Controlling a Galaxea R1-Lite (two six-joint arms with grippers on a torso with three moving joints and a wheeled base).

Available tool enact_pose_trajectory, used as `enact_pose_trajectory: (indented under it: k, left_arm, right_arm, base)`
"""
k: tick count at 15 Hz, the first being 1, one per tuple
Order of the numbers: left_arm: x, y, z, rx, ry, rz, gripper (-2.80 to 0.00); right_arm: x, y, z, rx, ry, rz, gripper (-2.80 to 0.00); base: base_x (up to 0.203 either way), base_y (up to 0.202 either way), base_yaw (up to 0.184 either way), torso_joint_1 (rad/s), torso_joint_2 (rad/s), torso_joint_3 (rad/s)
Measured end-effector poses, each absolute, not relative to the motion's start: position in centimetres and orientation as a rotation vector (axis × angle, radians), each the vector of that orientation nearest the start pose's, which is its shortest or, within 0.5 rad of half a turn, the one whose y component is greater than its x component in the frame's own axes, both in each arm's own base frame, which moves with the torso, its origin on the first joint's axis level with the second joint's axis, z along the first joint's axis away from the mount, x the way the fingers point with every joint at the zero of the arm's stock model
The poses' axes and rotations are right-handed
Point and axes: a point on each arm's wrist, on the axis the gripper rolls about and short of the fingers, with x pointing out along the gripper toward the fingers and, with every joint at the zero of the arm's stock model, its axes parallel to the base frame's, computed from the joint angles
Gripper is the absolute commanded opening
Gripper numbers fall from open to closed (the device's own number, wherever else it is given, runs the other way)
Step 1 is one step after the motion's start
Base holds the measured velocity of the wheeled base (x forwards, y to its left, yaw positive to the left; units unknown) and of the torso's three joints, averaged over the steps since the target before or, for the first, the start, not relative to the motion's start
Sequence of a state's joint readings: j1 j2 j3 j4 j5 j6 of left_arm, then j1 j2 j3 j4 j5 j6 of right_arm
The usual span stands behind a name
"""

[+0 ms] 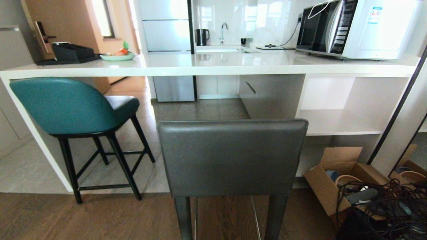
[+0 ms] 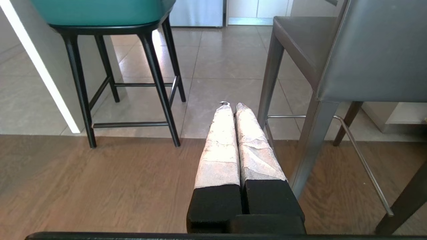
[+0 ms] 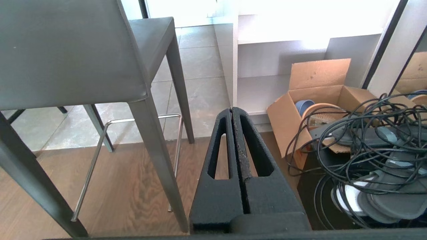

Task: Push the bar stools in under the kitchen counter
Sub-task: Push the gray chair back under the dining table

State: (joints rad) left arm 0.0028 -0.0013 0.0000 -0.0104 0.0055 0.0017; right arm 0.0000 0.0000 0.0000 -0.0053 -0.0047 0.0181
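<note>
The teal bar stool [image 1: 63, 106] with thin black legs stands at the left, its seat under the white kitchen counter [image 1: 213, 65]. The squared grey bar stool [image 1: 232, 156] stands straight before me, its back toward me and short of the counter edge, with its rear legs on the wood floor. Neither arm shows in the head view. My left gripper [image 2: 232, 106] hangs low, shut and empty, between the teal stool [image 2: 103, 13] and the grey stool [image 2: 373, 53]. My right gripper [image 3: 232, 109] is also shut and empty, just right of the grey stool's rear leg [image 3: 160, 160].
An open cardboard box [image 1: 337, 180] and a tangle of black cables [image 1: 390, 210] lie on the floor at the right. Shelves [image 1: 337, 123] fill the counter's right end. A microwave [image 1: 353, 28], a plate of fruit [image 1: 117, 56] and a black tray [image 1: 70, 53] sit on the counter.
</note>
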Motion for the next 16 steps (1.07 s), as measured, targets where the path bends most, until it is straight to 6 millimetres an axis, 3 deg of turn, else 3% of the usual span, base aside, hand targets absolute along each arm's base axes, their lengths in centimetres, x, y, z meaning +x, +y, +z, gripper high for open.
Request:
enact_pose_trajectory:
  k: [16]
  left_arm:
    - [-2.29, 0.01, 7.65, 0.002, -0.012, 0.008, -2.80]
  right_arm:
    - [-2.28, -0.01, 7.61, 0.018, -0.006, -0.005, -2.80]
  base:
    - [0.000, 0.000, 0.000, 0.000, 0.00, 0.000]
